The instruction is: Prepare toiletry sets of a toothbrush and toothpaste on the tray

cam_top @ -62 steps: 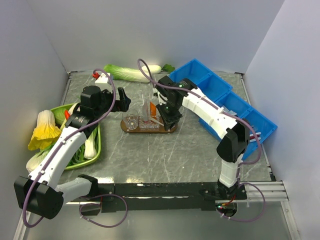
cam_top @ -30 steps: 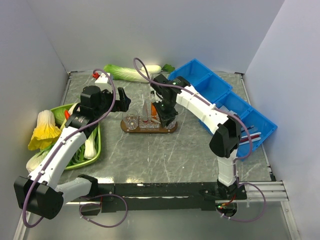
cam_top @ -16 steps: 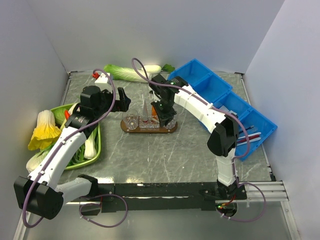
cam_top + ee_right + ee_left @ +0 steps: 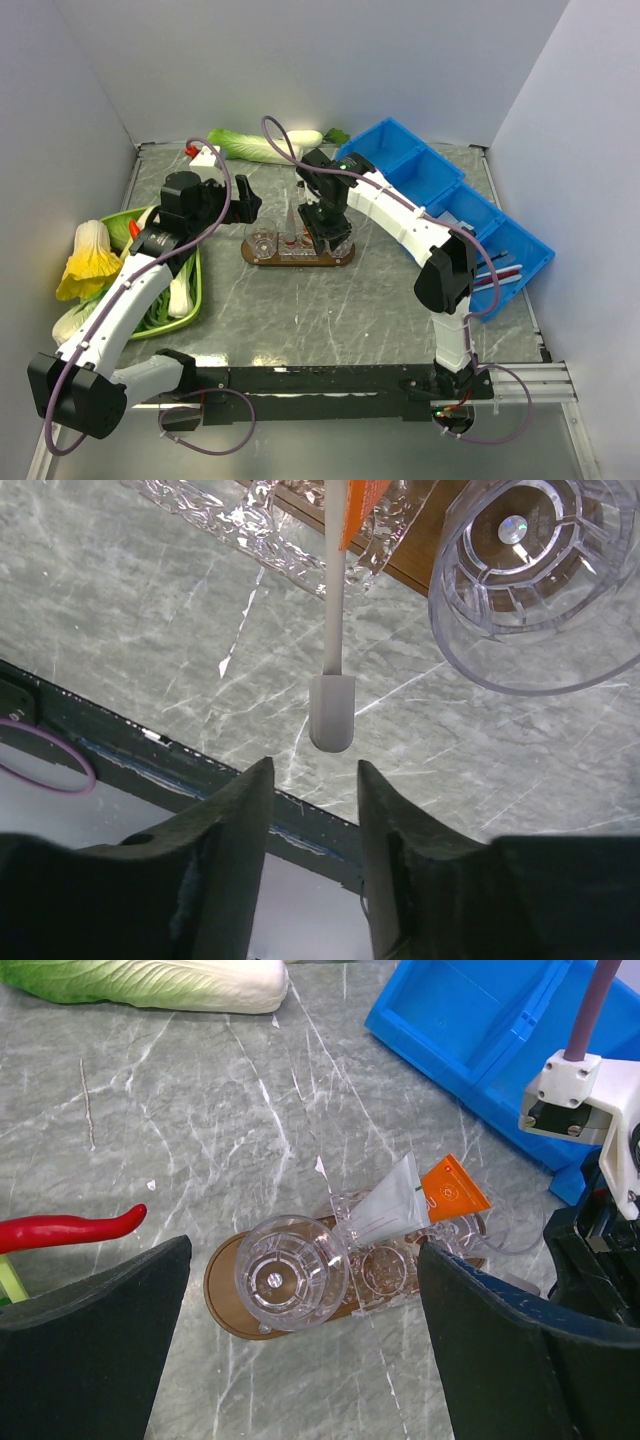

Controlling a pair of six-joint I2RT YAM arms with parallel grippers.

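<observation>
Left end effector (image 4: 305,1290): spread wide, empty, hovering over the tray (image 4: 225,1288) on the worktop (image 4: 200,1110). At the tray's left end: one empty clear cup (image 4: 292,1272). Next along: toothpaste (image 4: 420,1200) leaning in a clear rectangular holder. Likely light, soft, easily squashed; grip gently across the flat end. Toothbrush (image 4: 331,630) standing close beside the orange tube: thin, stiff, probably slippery; take mid-shaft. Right end effector (image 4: 313,768): fingers apart, clear of the brush, holding nothing

Our white left arm (image 4: 125,295) stretches forward and inward, its black left pincer (image 4: 302,1252) spread wide. Our white right arm (image 4: 400,215) arcs in from the right, wrist pointing down, its black right pincer (image 4: 313,770) parted, fingers standing apart.
</observation>
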